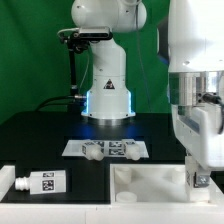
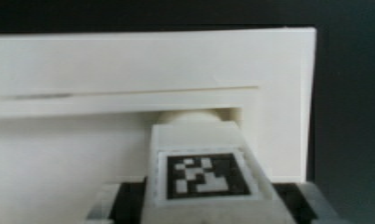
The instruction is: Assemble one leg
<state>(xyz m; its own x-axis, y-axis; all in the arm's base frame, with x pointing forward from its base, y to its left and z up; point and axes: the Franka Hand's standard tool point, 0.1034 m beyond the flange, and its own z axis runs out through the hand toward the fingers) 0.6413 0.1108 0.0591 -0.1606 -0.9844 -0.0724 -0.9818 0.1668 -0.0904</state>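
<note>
My gripper hangs at the exterior view's right, over the wide white tray-like board. In the wrist view the gripper is shut on a leg, a chunky white peg with a black-and-white tag. The leg's narrower end points into a recessed corner of the board. I cannot tell whether it touches. The dark fingers show on either side of the leg. A second leg lies on the table at the exterior view's left.
The marker board lies flat in front of the arm's base. Another white part sits at the exterior view's left edge beside the loose leg. The table top is black, with a green backdrop behind.
</note>
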